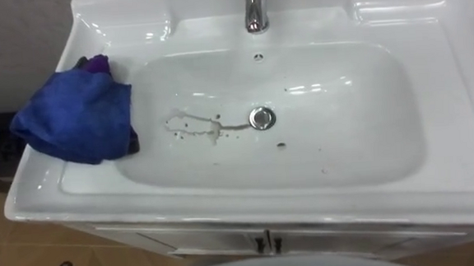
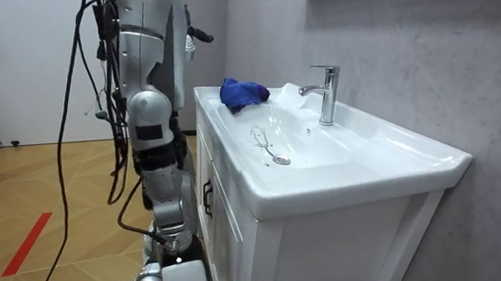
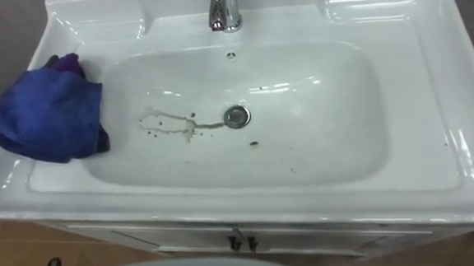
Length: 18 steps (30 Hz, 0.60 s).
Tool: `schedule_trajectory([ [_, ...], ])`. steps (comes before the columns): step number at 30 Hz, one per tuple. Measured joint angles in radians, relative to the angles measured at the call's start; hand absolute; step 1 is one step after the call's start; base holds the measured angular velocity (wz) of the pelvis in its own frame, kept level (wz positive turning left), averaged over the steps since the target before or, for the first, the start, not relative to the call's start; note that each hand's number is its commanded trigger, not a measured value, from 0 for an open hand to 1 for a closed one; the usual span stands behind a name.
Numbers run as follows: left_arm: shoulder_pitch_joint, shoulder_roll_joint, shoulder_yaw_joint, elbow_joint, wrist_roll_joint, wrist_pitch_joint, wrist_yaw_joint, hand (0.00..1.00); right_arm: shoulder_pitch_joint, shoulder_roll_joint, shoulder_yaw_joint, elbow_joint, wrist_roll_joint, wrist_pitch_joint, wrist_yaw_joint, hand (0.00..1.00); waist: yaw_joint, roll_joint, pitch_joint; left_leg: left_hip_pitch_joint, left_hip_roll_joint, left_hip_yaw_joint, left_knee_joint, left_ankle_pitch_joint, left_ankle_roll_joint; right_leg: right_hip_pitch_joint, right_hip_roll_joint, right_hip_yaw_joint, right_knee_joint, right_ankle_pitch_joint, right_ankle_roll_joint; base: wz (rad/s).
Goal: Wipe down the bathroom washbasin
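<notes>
A white basin (image 1: 361, 142) is set in a white vanity top. A crumpled blue cloth (image 1: 75, 116) lies on the rim at the left, hanging a little over the bowl's left edge, with a purple bit showing at its far end. A brownish smear of dirt (image 1: 194, 127) runs across the bowl's floor from the left to the chrome drain (image 1: 262, 118), and small dark specks lie around it. In the room view the robot stands upright at the vanity's front, on the room view's left, with the cloth (image 2: 241, 92) on the rim's far corner.
A chrome tap (image 1: 255, 8) stands at the middle of the back rim, its spout over the bowl. Under the top are white cabinet doors with dark handles (image 1: 267, 245). A grey wall runs behind the vanity, and a wooden floor (image 2: 44, 176) lies around it.
</notes>
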Motion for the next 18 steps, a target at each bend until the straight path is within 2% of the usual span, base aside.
schedule_trajectory([
  [3,0.004,-0.003,-0.071,0.000,0.046,-0.001,-0.047,0.00,-0.009,0.003,0.003,0.004,0.003,-0.016,0.002,0.00,-0.017,-0.004,0.0000,0.004,-0.001,0.001,0.001,0.000,0.000,0.011,0.000,-0.002,-0.007,0.000,0.000,0.00],
  [6,0.025,-0.020,-0.141,-0.001,0.087,-0.002,-0.117,0.00,-0.009,0.005,0.007,0.008,0.009,-0.025,0.000,0.00,-0.023,-0.008,-0.0022,0.007,-0.002,0.005,0.000,0.001,0.001,0.010,-0.001,0.000,-0.013,0.000,0.000,-0.02],
  [10,0.052,-0.058,-0.201,-0.001,0.090,-0.001,-0.197,0.00,-0.007,0.007,0.007,0.009,0.012,-0.025,0.011,0.00,-0.038,-0.018,-0.0025,0.018,-0.002,0.006,-0.001,0.001,0.001,0.012,-0.001,0.004,-0.013,0.000,0.000,-0.02],
  [12,0.057,-0.065,-0.234,-0.001,0.090,-0.001,-0.215,0.00,-0.007,0.010,0.007,0.010,0.014,-0.025,0.019,0.00,-0.043,-0.025,-0.0031,0.018,-0.002,0.005,-0.004,0.001,0.001,0.013,-0.001,0.003,-0.013,0.000,0.000,0.00],
  [15,0.068,-0.094,-0.290,0.015,0.090,0.000,-0.252,0.00,-0.010,0.017,0.007,0.011,0.018,-0.025,0.031,0.00,-0.048,-0.033,-0.0044,0.019,-0.003,0.004,-0.007,0.001,0.001,0.014,-0.002,0.002,-0.013,0.000,0.000,0.00],
  [18,0.071,-0.099,-0.338,0.053,0.090,0.022,-0.291,0.00,-0.029,0.018,0.007,0.033,0.023,-0.025,0.038,0.00,-0.061,-0.036,-0.0048,0.018,-0.003,0.005,-0.004,0.001,0.001,0.011,-0.001,0.003,-0.014,0.000,0.000,0.00],
])
